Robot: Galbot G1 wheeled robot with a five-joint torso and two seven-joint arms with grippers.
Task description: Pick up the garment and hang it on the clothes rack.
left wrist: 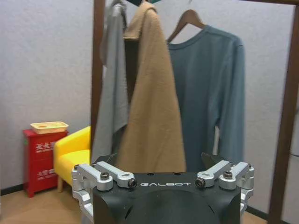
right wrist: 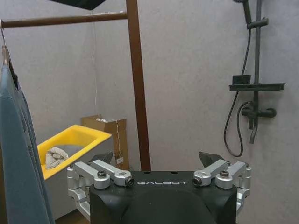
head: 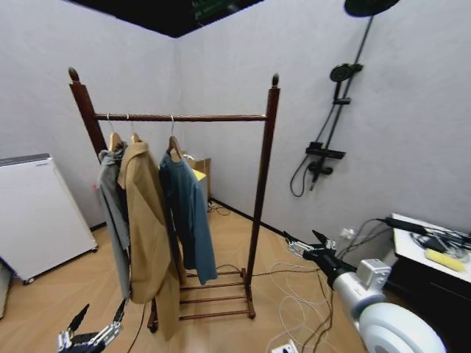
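Grey-walled room: garment (head: 188, 209) hangs lengthwise on rack (head: 261, 184), far-left of my open, empty right claw (head: 307, 246); left claw (head: 92, 331), also open, is nearer.

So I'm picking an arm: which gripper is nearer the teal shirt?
Probably left. The left gripper is low, in front of the rack, facing the shirt; the right gripper is beyond the rack's right post.
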